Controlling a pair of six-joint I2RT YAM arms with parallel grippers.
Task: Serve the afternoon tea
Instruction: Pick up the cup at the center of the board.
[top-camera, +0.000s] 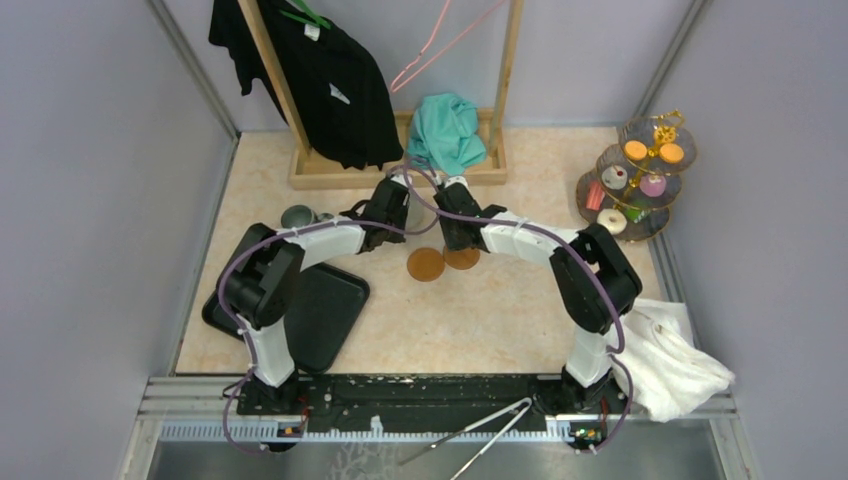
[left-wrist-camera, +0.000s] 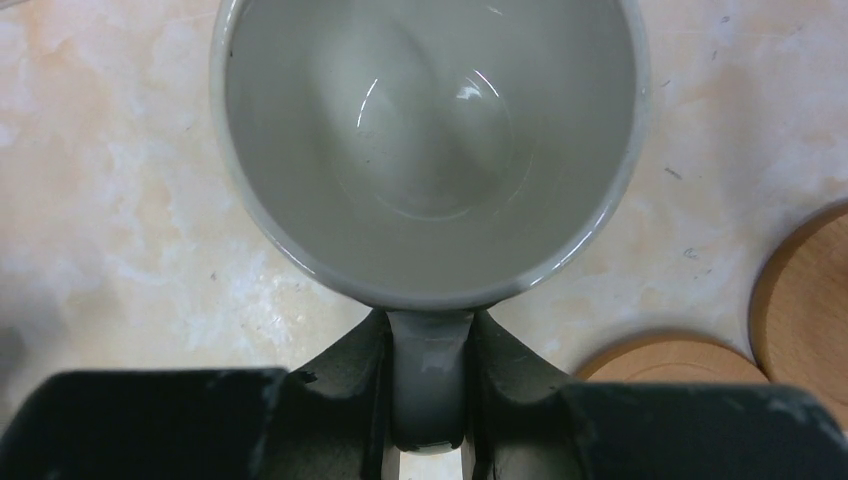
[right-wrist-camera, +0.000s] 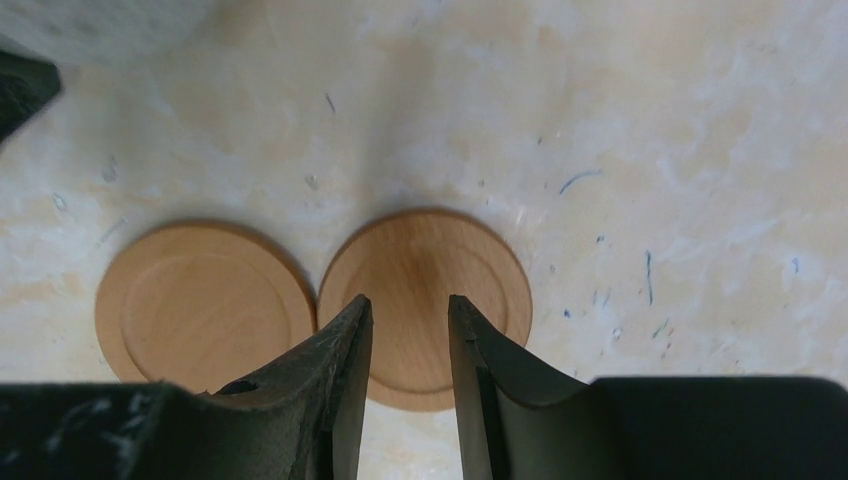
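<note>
Currently left pincer (left-wrist-camera: 428, 335) is clamping the grey mug (left-wrist-camera: 430, 150) by its handle; right pincer (right-wrist-camera: 408, 310) is hovering empty, narrowly parted. Handle-only grip is probably risking a swivel

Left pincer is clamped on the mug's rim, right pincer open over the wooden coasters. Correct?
Not quite. The left pincer is clamped on the mug by its handle, not its rim; the left wrist view shows the handle squeezed between the fingers. The rest stands: the right pincer is open over the wooden coasters.
</note>
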